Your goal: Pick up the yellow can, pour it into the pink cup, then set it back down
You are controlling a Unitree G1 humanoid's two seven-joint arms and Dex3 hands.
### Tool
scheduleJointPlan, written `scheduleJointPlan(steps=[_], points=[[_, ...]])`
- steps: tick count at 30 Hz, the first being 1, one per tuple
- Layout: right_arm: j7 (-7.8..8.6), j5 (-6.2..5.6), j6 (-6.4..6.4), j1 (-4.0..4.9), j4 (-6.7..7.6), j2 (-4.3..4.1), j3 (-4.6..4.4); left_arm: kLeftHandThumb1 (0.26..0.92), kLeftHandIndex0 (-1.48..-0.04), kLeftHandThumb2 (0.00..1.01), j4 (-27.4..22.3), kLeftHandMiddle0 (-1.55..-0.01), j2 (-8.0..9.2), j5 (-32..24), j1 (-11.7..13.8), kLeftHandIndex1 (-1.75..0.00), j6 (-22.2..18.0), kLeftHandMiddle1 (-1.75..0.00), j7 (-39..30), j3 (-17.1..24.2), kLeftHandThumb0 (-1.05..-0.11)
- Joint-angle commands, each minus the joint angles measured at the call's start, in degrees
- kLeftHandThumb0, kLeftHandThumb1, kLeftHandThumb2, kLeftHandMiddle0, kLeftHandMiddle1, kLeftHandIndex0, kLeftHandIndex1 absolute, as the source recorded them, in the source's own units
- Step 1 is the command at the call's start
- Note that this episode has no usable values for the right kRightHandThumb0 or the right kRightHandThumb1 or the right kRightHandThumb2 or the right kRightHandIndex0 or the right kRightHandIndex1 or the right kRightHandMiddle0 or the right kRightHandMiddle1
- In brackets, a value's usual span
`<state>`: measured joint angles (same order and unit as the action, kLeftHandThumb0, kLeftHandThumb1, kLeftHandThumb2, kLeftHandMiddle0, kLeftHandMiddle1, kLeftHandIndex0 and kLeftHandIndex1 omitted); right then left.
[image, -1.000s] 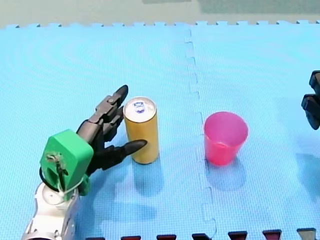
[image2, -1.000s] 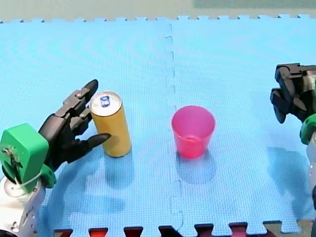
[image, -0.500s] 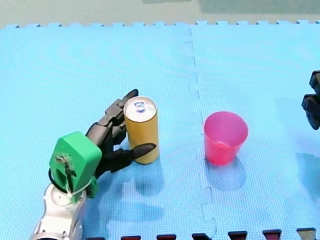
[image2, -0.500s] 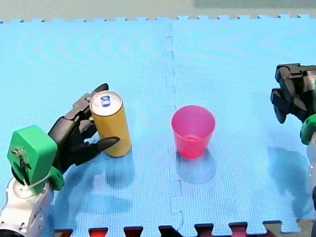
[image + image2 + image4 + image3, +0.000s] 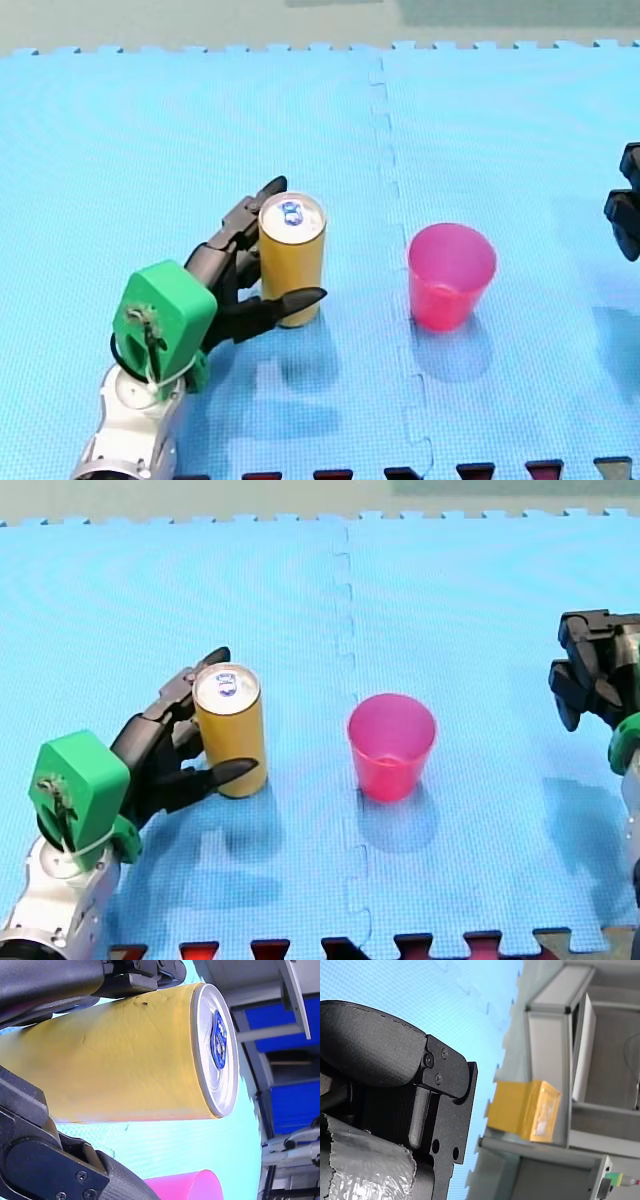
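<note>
Left hand (image 5: pixel 228 280) is open around the yellow can (image 5: pixel 291 265), not yet closed on it: fingers (image 5: pixel 255 205) go round the far side up near the rim, thumb (image 5: pixel 292 302) crosses the near side low by the base. That opposed pose looks deliberate, since closing it would pin the body at two heights so the can shouldn't roll out during the tilt. Left wrist cam shows the fingers beside the can wall. Thumb-side contact is less clear there.

Can sits upright in the crook of the hand, left of the mat seam, opening up. The base is still on the blue foam mat (image 5: pixel 500 120).

Pink cup (image 5: pixel 450 278) stands upright to the can's right, across the seam, apart from it. I read the step as grasp, with lift and pour not yet done.

Right hand (image 5: pixel 592 670) is clenched on nothing at the mat's right edge, well clear of the cup.
</note>
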<state>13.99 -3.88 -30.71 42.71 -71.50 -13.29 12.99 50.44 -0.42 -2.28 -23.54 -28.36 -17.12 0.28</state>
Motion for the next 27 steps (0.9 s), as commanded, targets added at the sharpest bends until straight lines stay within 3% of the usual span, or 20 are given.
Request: scheduleJointPlan(steps=[1,10,19,27], points=[[-0.04,-0.14,-0.13,-0.18,0.14,-0.34,0.14,0.668,-0.23,0.00,0.3,-0.25,0.04,0.0,-0.3,-0.01,-0.4,-0.02,-0.2,0.0,-0.784],[-0.09,-0.15,-0.15,-0.19,0.38,-0.24,0.09,0.670,-0.24,0.00,1.0,-0.28,-0.87,-0.2,-0.8,-0.01,-0.1,-0.02,-0.5,-0.2,-0.787],[-0.10,-0.36,-0.18,-0.38,0.43,-0.13,0.21,0.671,-0.37,0.00,0.8,-0.46,-2.58,-0.9,-1.0,-0.03,1.7,-0.05,2.4,0.8,-0.728],[-0.11,-0.49,-0.01,-0.32,0.32,0.00,0.27,0.703,-0.54,0.00,2.9,-0.69,-3.64,-0.3,-1.9,-0.02,0.3,-0.05,8.1,2.1,-0.642]])
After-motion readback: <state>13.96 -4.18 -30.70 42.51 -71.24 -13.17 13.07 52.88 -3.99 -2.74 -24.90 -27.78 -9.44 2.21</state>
